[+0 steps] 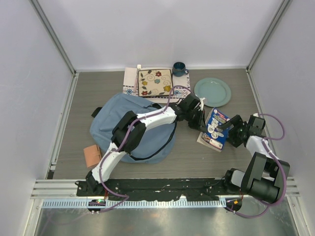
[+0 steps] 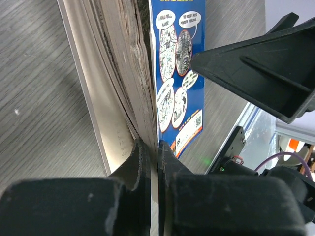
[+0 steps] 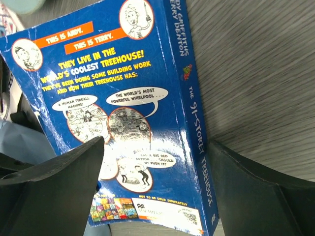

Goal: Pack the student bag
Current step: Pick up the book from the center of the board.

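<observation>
The student bag, a light-blue backpack, lies flat at the left centre, and my left arm reaches across it to the right. A blue paperback book lies right of the bag. My left gripper is shut on the book's left edge; in the left wrist view its fingertips pinch the blue cover and the pages. My right gripper is open at the book's right side. In the right wrist view its gripper stands wide open over the cover.
A patterned square plate on a white cloth mat, a dark blue mug and a teal plate stand at the back. A small brown case lies left of the bag.
</observation>
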`<action>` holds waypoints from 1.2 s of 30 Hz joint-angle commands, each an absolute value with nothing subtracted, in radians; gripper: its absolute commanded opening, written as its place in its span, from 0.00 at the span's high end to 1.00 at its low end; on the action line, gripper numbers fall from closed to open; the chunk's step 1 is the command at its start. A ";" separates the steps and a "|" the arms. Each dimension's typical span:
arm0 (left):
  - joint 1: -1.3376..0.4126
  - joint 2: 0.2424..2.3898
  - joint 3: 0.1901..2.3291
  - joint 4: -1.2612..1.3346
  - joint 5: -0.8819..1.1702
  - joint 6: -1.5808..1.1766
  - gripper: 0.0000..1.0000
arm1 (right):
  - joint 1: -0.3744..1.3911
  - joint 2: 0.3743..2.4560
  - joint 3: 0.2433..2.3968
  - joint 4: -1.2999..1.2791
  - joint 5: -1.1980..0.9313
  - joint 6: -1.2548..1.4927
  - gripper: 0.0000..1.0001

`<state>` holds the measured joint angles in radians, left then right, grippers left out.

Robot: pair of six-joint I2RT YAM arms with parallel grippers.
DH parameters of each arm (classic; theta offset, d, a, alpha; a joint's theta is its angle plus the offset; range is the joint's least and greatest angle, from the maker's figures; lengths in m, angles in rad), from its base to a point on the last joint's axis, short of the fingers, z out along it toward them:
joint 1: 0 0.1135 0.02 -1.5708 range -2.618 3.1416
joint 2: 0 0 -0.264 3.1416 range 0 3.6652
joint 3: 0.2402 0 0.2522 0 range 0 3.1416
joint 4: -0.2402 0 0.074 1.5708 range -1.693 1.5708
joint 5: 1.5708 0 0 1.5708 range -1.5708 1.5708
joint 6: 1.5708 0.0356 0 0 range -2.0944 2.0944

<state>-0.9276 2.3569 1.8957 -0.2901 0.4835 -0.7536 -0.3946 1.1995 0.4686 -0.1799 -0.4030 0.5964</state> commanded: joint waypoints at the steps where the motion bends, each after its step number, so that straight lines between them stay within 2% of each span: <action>1: -0.920 2.217 1.882 -0.301 0.460 -0.666 1.00 | -0.376 1.143 0.505 -0.186 -0.569 0.595 0.10; 14: -0.816 1.950 1.730 -0.216 0.508 -0.649 1.00 | -0.376 1.045 0.532 -0.141 -0.707 0.664 0.09; 17: -0.810 1.919 1.712 -0.195 0.540 -0.649 1.00 | -0.376 1.025 0.520 -0.066 -0.790 0.727 0.09; 21: -0.805 1.881 1.675 -0.134 0.589 -0.672 1.00 | -0.376 1.008 0.470 0.166 -0.876 0.877 0.09; 24: -0.807 1.849 1.641 -0.072 0.617 -0.684 1.00 | -0.376 1.002 0.443 0.241 -0.893 0.942 0.10; 30: -0.799 1.799 1.583 0.047 0.664 -0.738 1.00 | -0.373 1.006 0.459 0.195 -0.868 0.907 0.09; 36: -0.790 1.775 1.533 0.178 0.716 -0.823 1.00 | -0.354 1.002 0.448 0.271 -0.893 0.956 0.09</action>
<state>-0.8017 1.8725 1.5394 -0.0769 0.6277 -0.7410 -0.3721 1.0206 0.4427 0.1707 -0.8566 0.9154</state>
